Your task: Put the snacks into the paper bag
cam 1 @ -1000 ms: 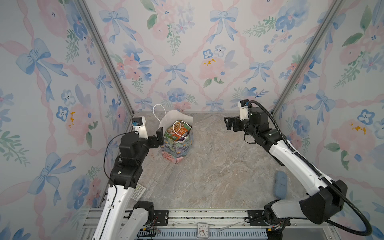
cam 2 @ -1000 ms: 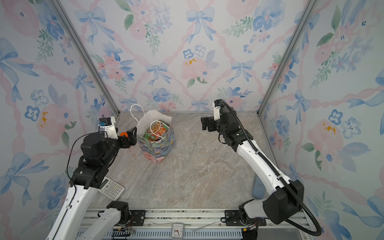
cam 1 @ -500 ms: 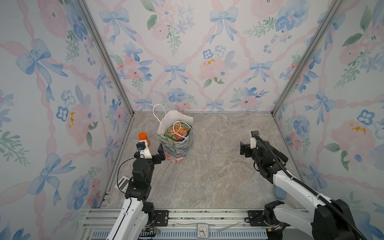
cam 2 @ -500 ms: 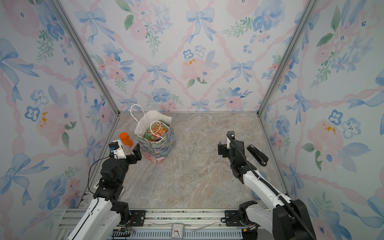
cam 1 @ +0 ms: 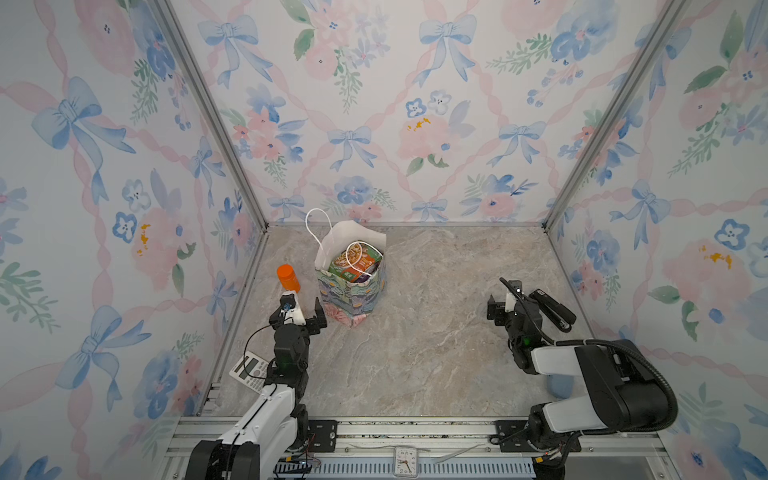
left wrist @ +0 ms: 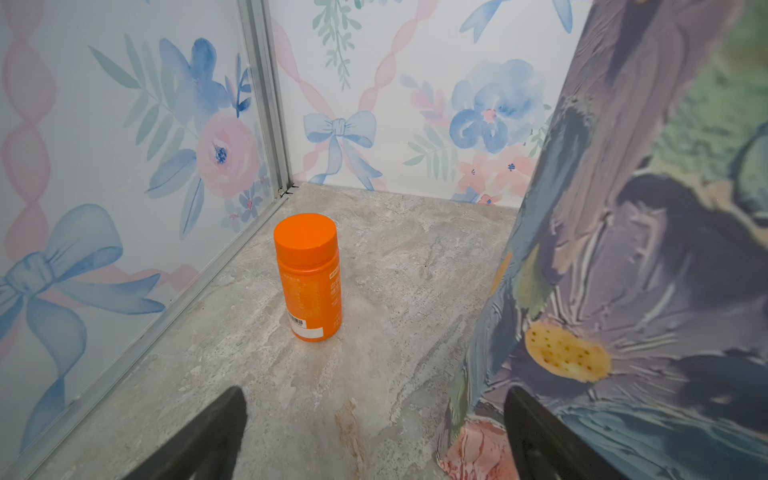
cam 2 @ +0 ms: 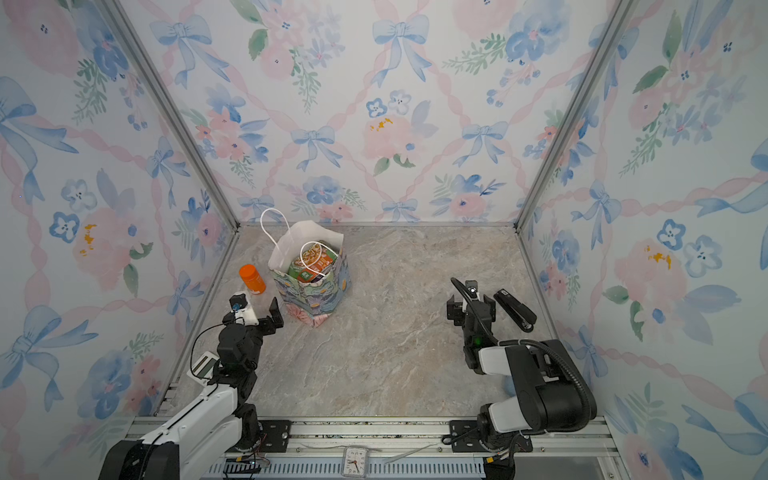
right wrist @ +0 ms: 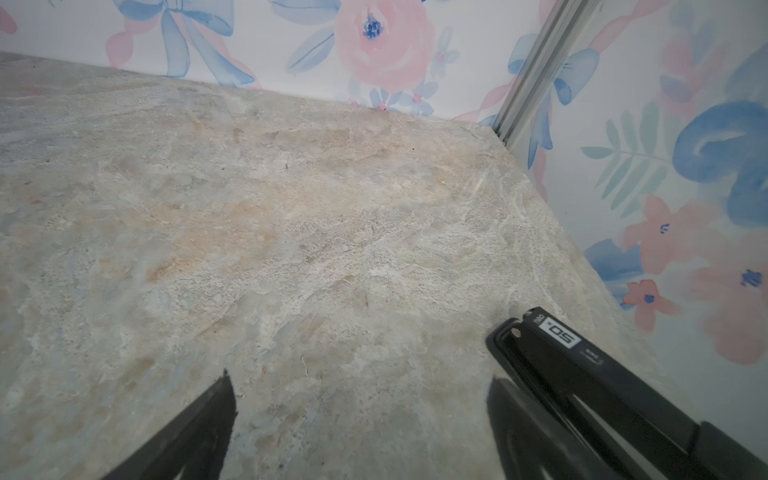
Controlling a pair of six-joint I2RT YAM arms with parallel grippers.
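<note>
The paper bag (cam 1: pixel 353 297) (cam 2: pixel 312 297) stands upright at the back left of the marble floor, floral outside, white inside. Snacks fill it; a green-orange noodle-picture packet (cam 1: pixel 356 262) (cam 2: pixel 312 264) lies on top under a white cord handle. My left gripper (cam 1: pixel 303 311) (cam 2: pixel 259 313) hovers low in front of the bag's left corner, open and empty. In the left wrist view the left gripper (left wrist: pixel 374 432) has the bag's wall (left wrist: pixel 644 249) close by one finger. My right gripper (cam 1: pixel 505 307) (cam 2: pixel 469 309) (right wrist: pixel 361 424) is open and empty over bare floor at the right.
An orange bottle (cam 1: pixel 288 277) (cam 2: pixel 251 279) (left wrist: pixel 309 278) stands left of the bag near the wall. A black stapler (cam 1: pixel 552 309) (cam 2: pixel 515 311) (right wrist: pixel 602 374) lies right beside my right gripper. A calculator (cam 1: pixel 249 371) lies at the front left, and a blue object (cam 1: pixel 561 386) behind the right arm.
Both arms have come down and drawn back toward the front. The left left the bag's rim; the right swung from the back middle to beside the stapler. Both stayed open.
</note>
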